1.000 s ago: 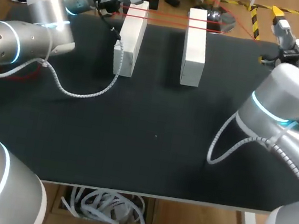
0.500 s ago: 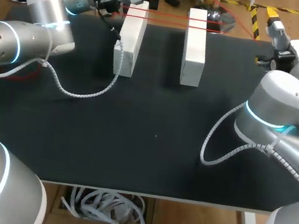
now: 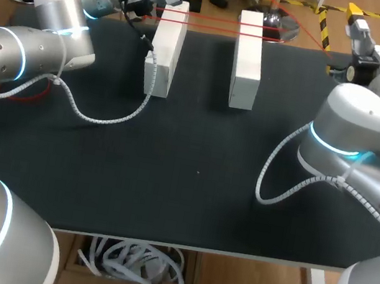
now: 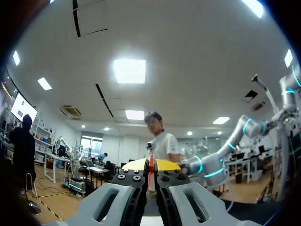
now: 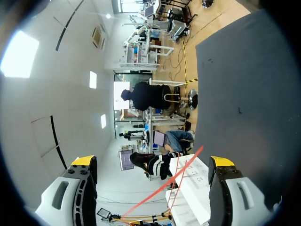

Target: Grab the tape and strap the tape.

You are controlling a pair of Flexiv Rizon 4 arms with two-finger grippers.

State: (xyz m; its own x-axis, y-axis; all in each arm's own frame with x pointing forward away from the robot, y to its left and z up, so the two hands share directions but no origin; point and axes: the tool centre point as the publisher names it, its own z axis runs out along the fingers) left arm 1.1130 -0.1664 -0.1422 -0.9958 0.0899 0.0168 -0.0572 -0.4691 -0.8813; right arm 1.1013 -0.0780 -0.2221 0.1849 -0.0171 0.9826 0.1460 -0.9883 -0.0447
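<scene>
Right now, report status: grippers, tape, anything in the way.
Left gripper shut on red tape. Right gripper open, tape ahead of it, untouched. Tape spans two white blocks; those stand between the grippers.

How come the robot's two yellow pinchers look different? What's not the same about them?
The left gripper has its fingers pressed together; the right gripper has its fingers wide apart. The left gripper pinches the red tape; the right gripper holds nothing. Both have yellow tips.

The fingers of the left hand (image 4: 150, 165) hide only a small part of the red tape (image 4: 150, 180).
</scene>
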